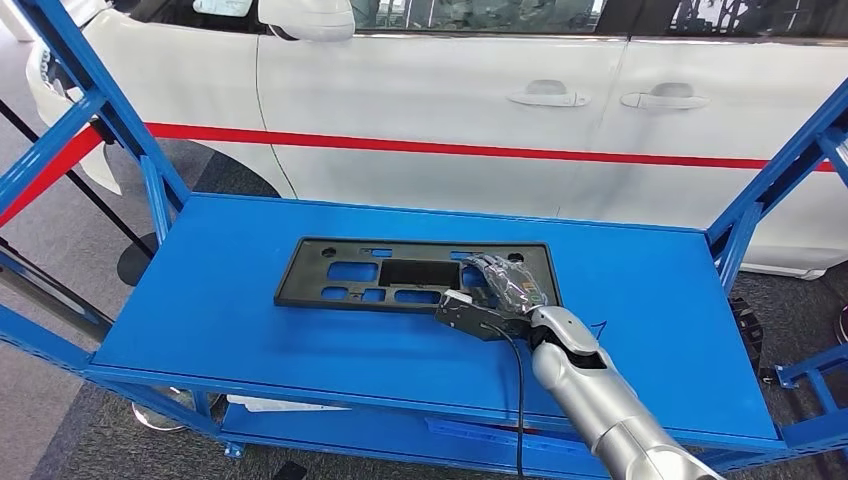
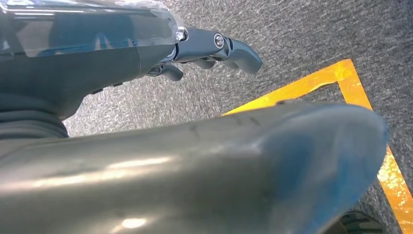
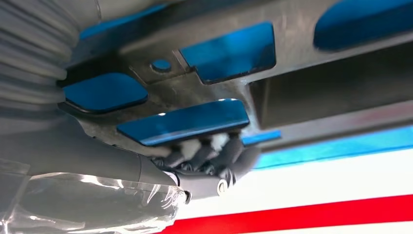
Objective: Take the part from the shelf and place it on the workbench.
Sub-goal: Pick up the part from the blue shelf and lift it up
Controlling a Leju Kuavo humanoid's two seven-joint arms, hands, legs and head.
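The right hand lies on the right end of the part, its fingers curled over the far edge and into a cutout, the thumb near the near edge; it seems to grip the part, which still rests flat. The left hand hangs over grey carpet with fingers loosely curled around nothing. One part, a flat black frame with several cutouts, sits mid-shelf on the blue top. Blue uprights flank the shelf. Behind it stands a white car with a red barrier belt in front of it; yellow tape marks the floor.
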